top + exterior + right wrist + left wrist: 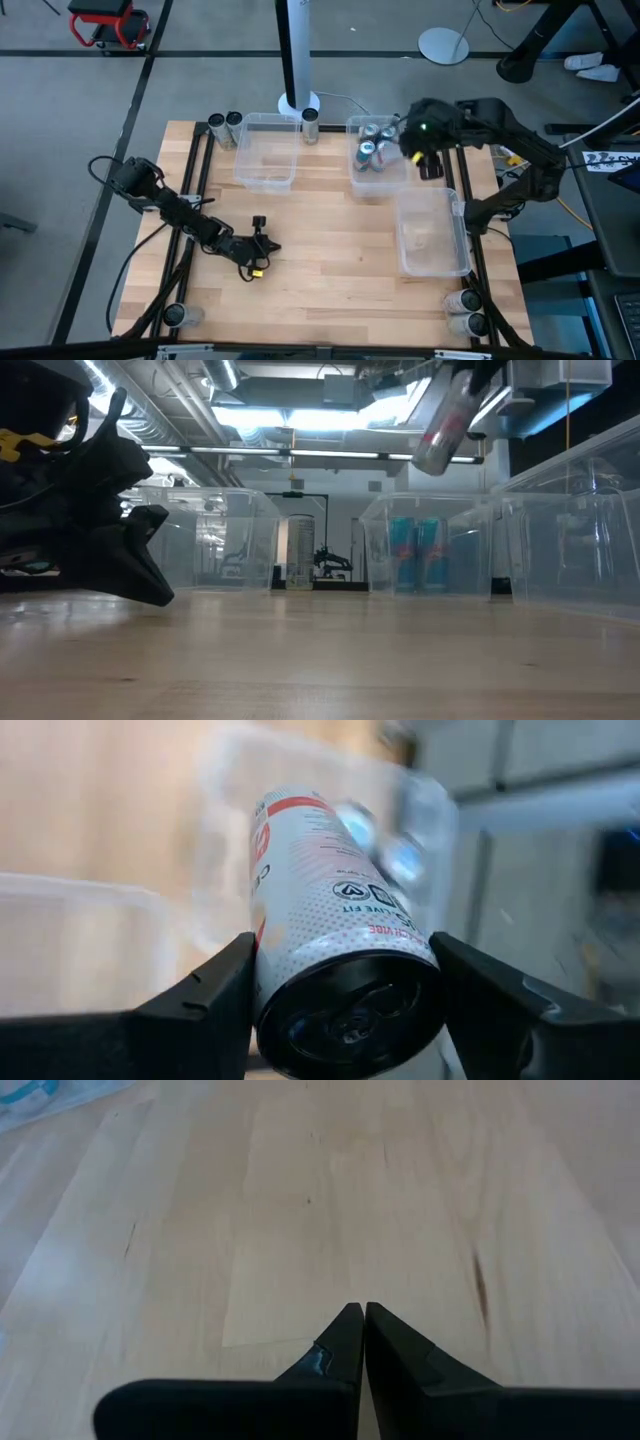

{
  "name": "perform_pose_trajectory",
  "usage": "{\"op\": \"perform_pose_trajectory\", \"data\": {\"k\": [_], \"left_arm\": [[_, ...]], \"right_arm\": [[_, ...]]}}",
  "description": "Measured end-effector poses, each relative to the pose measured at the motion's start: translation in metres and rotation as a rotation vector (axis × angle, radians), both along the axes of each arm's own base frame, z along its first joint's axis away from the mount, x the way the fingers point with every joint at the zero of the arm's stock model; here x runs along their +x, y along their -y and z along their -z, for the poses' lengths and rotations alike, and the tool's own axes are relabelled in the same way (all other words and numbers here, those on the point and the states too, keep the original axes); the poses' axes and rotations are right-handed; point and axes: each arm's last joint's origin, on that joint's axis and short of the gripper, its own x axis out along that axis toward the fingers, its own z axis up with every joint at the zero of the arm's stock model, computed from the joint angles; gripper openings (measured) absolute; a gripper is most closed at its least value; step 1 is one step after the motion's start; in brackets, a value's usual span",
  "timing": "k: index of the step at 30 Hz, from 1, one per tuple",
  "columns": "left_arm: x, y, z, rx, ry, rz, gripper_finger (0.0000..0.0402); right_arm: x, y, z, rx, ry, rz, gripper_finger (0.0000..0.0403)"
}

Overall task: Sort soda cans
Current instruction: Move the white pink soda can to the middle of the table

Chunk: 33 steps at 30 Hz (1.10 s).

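Note:
My right gripper (345,960) hangs high over the table's far right, beside the clear bin (352,170) that holds several blue-and-silver soda cans (375,152). It is shut on a white-and-red soda can (330,890), which shows tilted in the air in the low view (442,422). My left gripper (362,1318) is shut on nothing and rests low over the bare wood at the left middle (256,250). More cans stand upright on the table at the far left (225,125), by the pole (310,122), at the near right corner (466,310) and at the near left corner (175,315). My right gripper pinches the can between its two fingers, one on each side of the can's wall (285,970), near the dark end that faces the wrist camera. The fingers slant down from above. The can is lifted clear of the table and bins, tilted, its far end lower.
Two more clear bins stand on the table, one at the far middle (265,150) and one at the right (432,232). A white pole's base (298,100) stands at the far edge. Bare wood lies in the middle and along the near side.

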Motion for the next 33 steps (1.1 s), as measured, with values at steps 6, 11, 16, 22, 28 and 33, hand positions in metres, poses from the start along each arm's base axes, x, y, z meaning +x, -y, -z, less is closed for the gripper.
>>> {"op": "perform_pose_trajectory", "data": {"k": [6,11,16,22,28,33], "left_arm": [[0.0,0.0,0.0,0.0,0.0,0.0,0.0008],[0.0,0.0,0.0,0.001,-0.001,0.0,0.0008],[0.0,0.0,0.0,0.0,-0.001,-0.001,0.0008],[0.0,0.0,0.0,-0.013,0.0,-0.011,0.0008],[0.0,0.0,0.0,-0.013,-0.001,-0.011,0.0008],[0.0,0.0,0.0,-0.013,0.0,-0.011,0.0008]], "right_arm": [[0.006,-0.032,0.001,0.13,0.037,-0.099,0.0245],[0.007,-0.057,0.001,0.199,0.061,-0.09,0.0245],[0.006,-0.08,0.001,0.262,0.076,-0.076,0.0245],[0.004,-0.119,0.004,0.367,0.072,-0.044,0.0245],[-0.001,-0.158,0.01,0.455,0.052,0.043,0.0245],[-0.009,-0.186,0.015,0.573,0.005,0.149,0.0245]]}}
